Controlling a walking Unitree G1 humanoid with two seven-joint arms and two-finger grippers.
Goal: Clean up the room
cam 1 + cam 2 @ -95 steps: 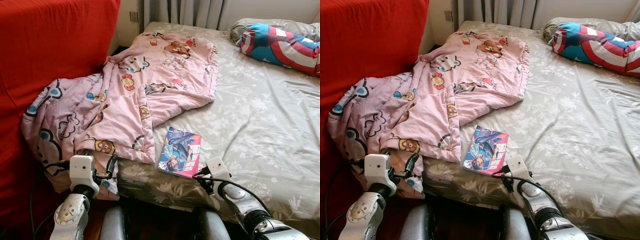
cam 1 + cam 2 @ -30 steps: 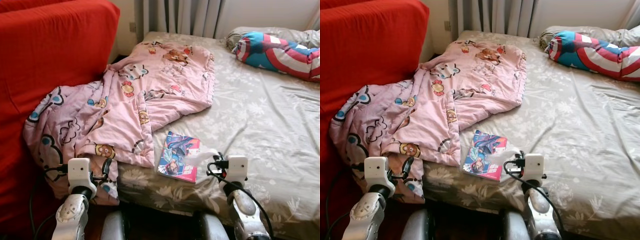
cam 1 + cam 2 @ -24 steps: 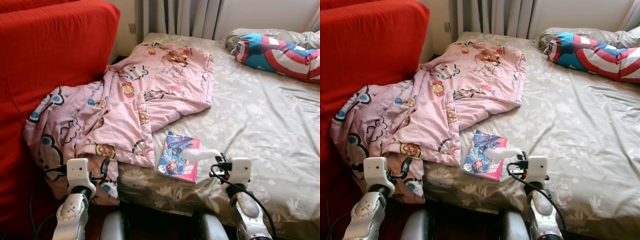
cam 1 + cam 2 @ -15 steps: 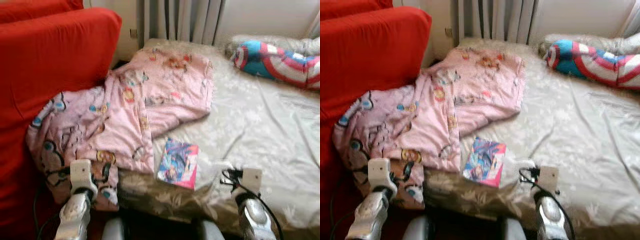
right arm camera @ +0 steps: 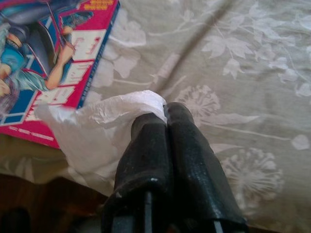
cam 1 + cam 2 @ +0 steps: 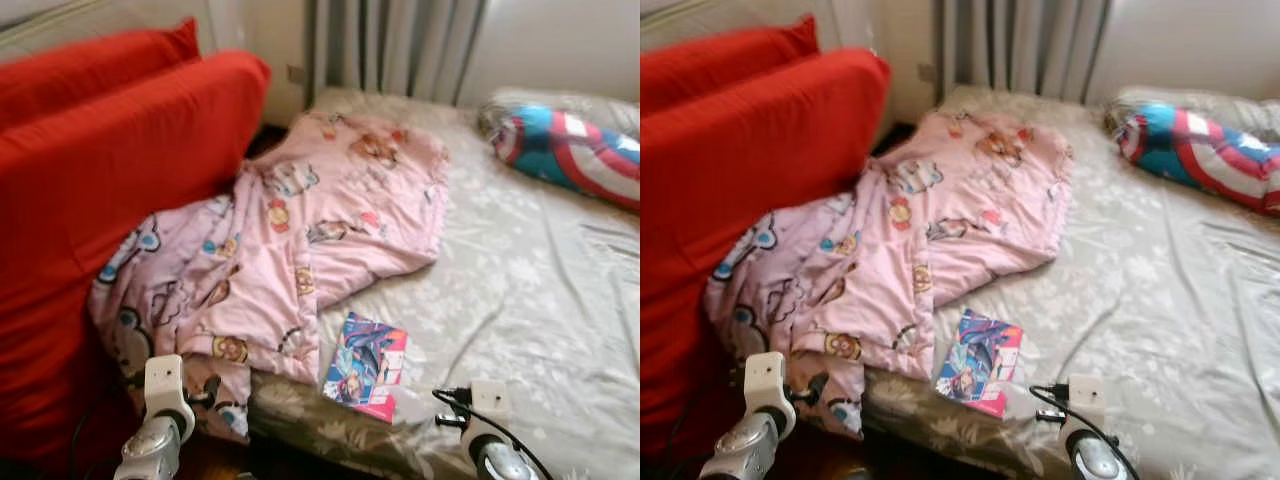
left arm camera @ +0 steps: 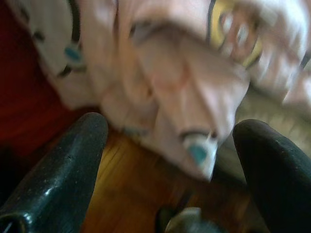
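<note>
A red sofa (image 6: 110,170) stands on the far left, beside the bed (image 6: 540,300). A pink blanket (image 6: 300,230) lies across the gap between them, and its near end hangs over the bed's near edge toward the wooden floor (image 7: 131,194). The left hand (image 7: 165,160) is low at this hanging end, its two fingers (image 7: 63,170) spread wide with the cloth just beyond them. To the right, a comic book (image 6: 366,366) lies flat near the bed's near edge, just beside the blanket. Right of the book, the right hand (image 5: 163,109) hovers over the near edge, fingers pressed together and pinching a crumpled white tissue (image 5: 97,128). The sheet further right is open. A striped pillow (image 6: 570,150) lies far right.
</note>
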